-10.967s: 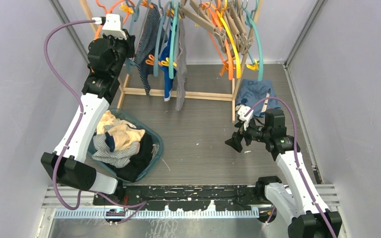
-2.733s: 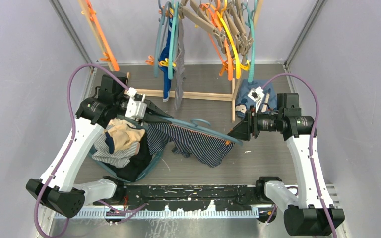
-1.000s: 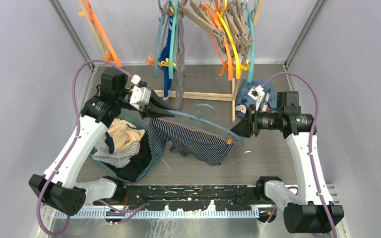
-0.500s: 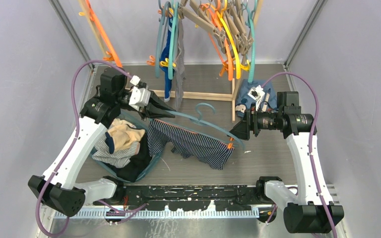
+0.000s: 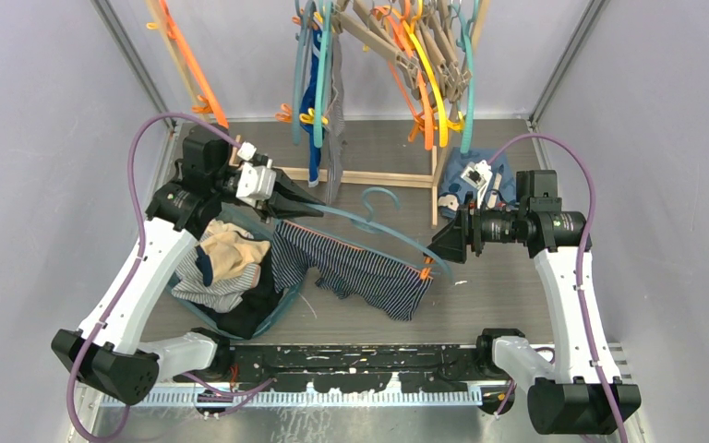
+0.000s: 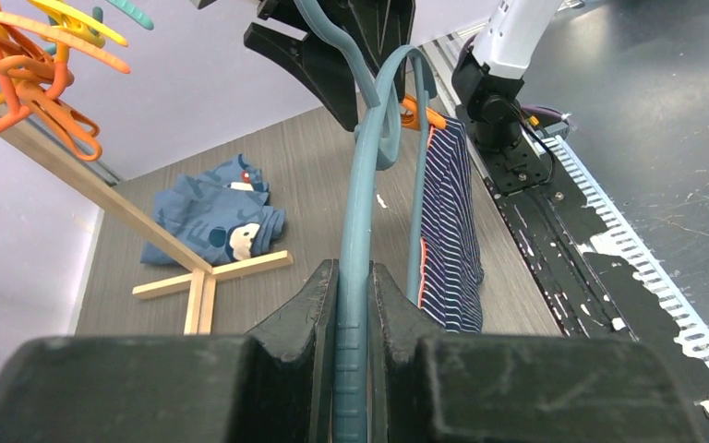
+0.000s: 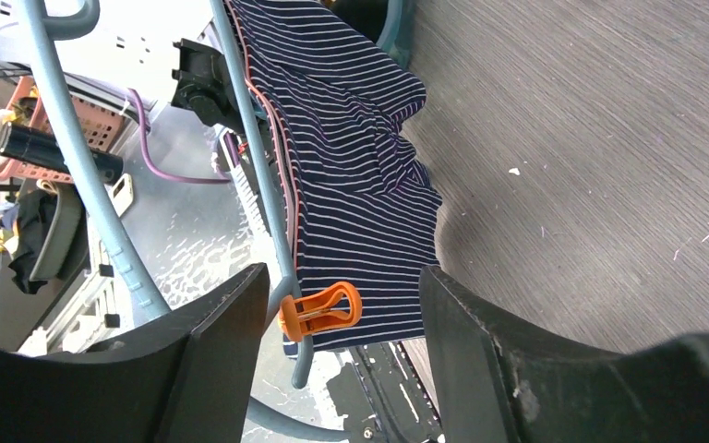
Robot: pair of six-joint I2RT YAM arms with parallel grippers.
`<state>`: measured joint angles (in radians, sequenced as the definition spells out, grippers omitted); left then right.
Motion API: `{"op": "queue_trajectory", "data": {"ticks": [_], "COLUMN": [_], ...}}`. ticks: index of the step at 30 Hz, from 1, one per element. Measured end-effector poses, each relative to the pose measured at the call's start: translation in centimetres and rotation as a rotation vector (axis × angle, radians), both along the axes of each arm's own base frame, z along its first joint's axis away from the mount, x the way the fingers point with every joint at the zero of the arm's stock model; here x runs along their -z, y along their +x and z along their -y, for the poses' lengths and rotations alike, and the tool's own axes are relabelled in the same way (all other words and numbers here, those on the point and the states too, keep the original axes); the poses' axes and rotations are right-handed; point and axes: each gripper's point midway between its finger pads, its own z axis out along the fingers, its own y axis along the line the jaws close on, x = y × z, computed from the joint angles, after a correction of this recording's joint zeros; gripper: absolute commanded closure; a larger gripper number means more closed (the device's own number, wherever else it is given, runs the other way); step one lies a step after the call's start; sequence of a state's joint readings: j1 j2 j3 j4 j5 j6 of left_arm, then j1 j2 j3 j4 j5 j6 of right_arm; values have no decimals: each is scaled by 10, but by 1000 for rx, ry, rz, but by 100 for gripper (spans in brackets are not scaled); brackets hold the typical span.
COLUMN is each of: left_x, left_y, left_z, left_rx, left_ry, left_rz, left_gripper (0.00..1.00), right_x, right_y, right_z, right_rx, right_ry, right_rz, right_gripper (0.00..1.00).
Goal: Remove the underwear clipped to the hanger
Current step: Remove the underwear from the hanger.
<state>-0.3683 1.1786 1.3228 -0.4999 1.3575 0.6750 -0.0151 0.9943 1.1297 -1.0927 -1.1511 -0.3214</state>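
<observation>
Your left gripper (image 5: 288, 199) was clamped tight on the teal hanger (image 5: 369, 226), its two fingers pressed against the bar in the left wrist view (image 6: 354, 277). Your right gripper (image 5: 438, 249) stood with its jaws spread wide, straddling the orange clip (image 7: 321, 311) at the hanger's far end without pinching it. The navy pinstriped underwear (image 5: 360, 272) hung from the hanger's lower bar, pinned by that clip at one corner, stretched between the two grippers and just beside the laundry basket (image 5: 291, 277). You could not tell whether its hem touched the table (image 5: 498, 295).
</observation>
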Motion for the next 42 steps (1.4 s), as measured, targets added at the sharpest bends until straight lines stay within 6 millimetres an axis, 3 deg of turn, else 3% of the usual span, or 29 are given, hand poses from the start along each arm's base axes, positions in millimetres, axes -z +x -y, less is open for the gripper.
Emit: {"op": "queue_trajectory", "data": {"ticks": [10,21,35,42], "left_x": [2,22,10,12], "left_y": [2,-2,-11,-12], "left_z": [-1,-7,-10,-11], "left_rx": [-6,6,31,33], "left_ry": [1,36,21,23], "left_rz": [31,169,258,251], "left_gripper": [100,100,100,100], "right_x": [3,15,24,23], "right_y": [0,-6,-7,-7], "right_z": [-1,-5,-9,-10], "right_rx": [7,-4,-17,-37], "right_ry": [16,58,102,126], "right_rz": [-32,-108,-151,-155], "right_gripper": [35,38,36,44]}}
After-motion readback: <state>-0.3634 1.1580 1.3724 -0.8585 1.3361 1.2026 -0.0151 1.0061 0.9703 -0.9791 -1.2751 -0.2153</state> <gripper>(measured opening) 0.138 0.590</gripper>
